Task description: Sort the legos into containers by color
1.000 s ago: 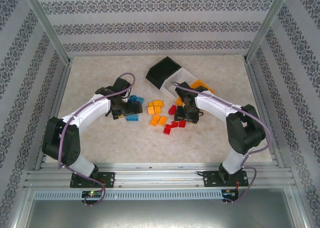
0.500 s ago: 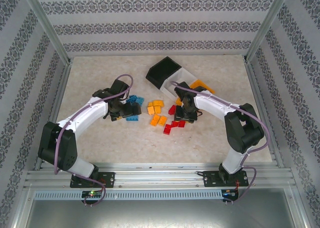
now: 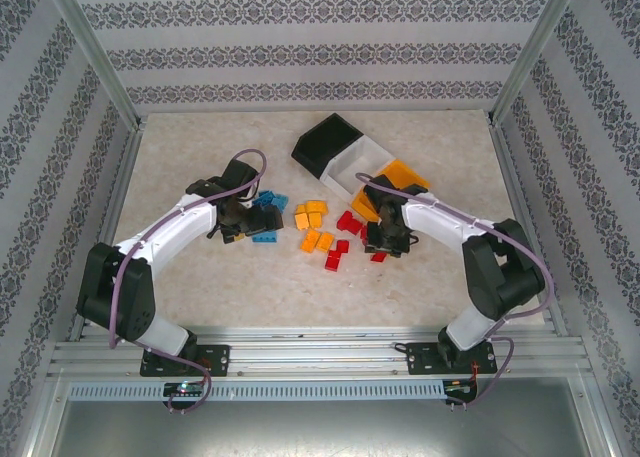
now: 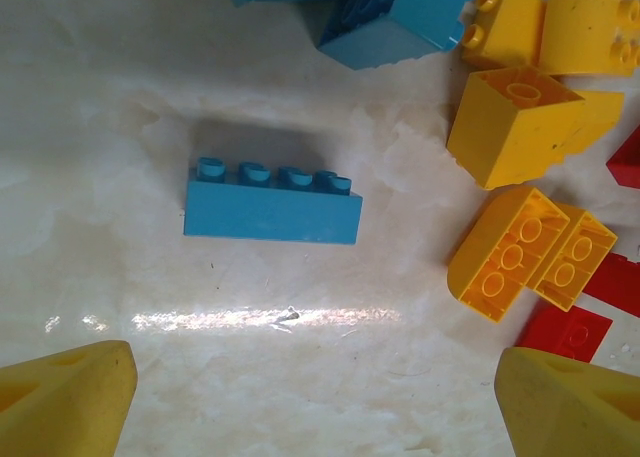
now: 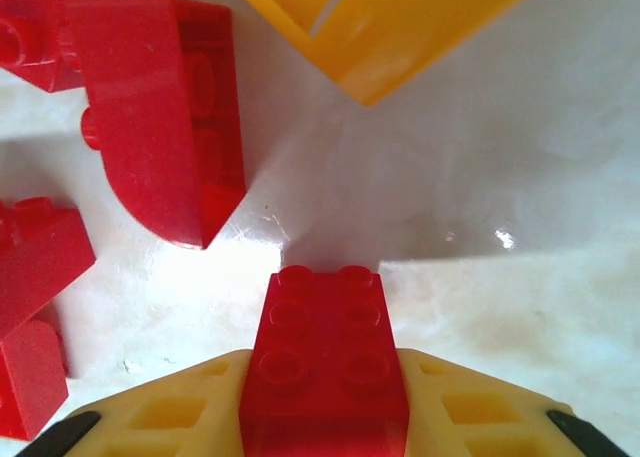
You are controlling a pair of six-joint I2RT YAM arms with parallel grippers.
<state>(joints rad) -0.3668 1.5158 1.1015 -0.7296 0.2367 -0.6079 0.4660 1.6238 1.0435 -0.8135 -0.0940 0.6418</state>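
Spreading under everything, the pale marbled surface (image 3: 200, 297) carries three containers in a slanted row beyond the right tool (image 3: 387, 239). The black bin (image 3: 325, 142) is farthest, the white bin (image 3: 365, 162) next, and the orange bin (image 3: 405, 172) nearest, its corner directly ahead of that tool's fingers, so drops should need little travel. The left tool (image 3: 238, 222) hangs released, its yellow fingertips (image 4: 65, 397) spread wide, seemingly to straddle a brick. The legos lie loose in colour groups between the two tools: orange bricks (image 3: 312, 219) midway, blue bricks (image 3: 268, 209) at the left tool, red bricks (image 3: 333, 262) just left of the right tool. A long blue brick (image 4: 272, 202) rests on its side just ahead of the left tool, centred on its gap, probably the next pick. The right tool is clenched on a red brick (image 5: 325, 347), pads against both flanks; which bin suits red I cannot tell.
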